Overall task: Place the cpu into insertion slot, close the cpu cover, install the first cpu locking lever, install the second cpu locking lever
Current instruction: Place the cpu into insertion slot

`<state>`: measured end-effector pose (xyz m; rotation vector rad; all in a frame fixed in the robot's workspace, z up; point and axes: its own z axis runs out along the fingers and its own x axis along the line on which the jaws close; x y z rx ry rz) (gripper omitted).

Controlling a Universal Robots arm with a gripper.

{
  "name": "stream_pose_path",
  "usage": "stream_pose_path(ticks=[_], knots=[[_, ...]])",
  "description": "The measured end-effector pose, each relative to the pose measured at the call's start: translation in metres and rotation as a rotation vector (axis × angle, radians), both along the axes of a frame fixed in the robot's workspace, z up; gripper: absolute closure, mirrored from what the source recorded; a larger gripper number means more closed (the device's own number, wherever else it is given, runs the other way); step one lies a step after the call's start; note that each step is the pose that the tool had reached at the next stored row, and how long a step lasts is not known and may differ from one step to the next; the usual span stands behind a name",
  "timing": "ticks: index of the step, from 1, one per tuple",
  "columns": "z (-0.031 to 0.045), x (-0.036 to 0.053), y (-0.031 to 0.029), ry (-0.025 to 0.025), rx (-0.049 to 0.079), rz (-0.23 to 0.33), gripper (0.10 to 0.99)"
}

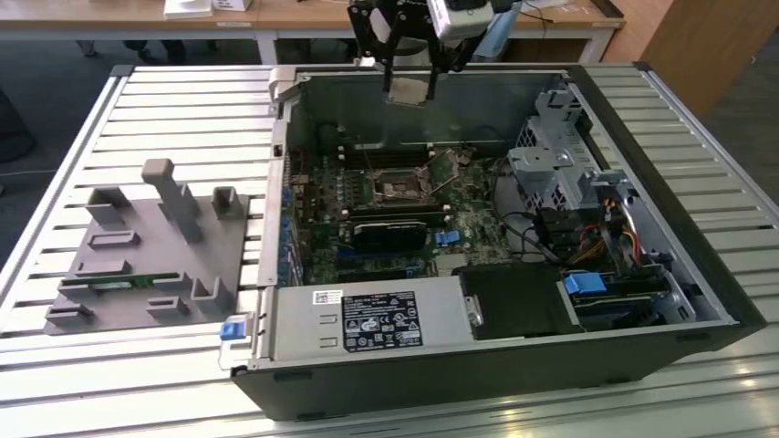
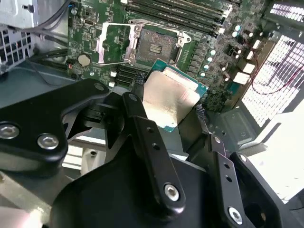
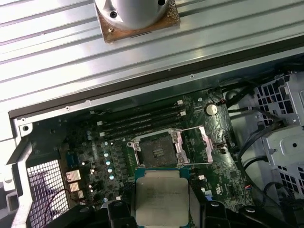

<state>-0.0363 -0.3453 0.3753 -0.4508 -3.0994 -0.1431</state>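
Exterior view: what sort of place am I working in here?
Probably a lab or workshop bench. An opened desktop computer case lies on a slatted metal table, a grey moulded fixture sits beside it and wooden desks stand behind. The hand holds the cpu above the case.

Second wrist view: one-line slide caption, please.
Gripper holds the cpu over the motherboard, socket empty and cpu cover open.

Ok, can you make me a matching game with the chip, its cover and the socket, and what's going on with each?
Things:
1 cpu
2 cpu cover
3 socket

States:
A empty
B swung open beside the socket
C gripped in the hand

Pairs: 1-C, 2-B, 3-A
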Motion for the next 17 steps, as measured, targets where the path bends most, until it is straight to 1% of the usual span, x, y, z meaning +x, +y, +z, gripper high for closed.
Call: stream_pose_path(ticks=[17], knots=[[-0.0049,0.0000,0.0000,0.0000,0.000,-0.001,0.549]])
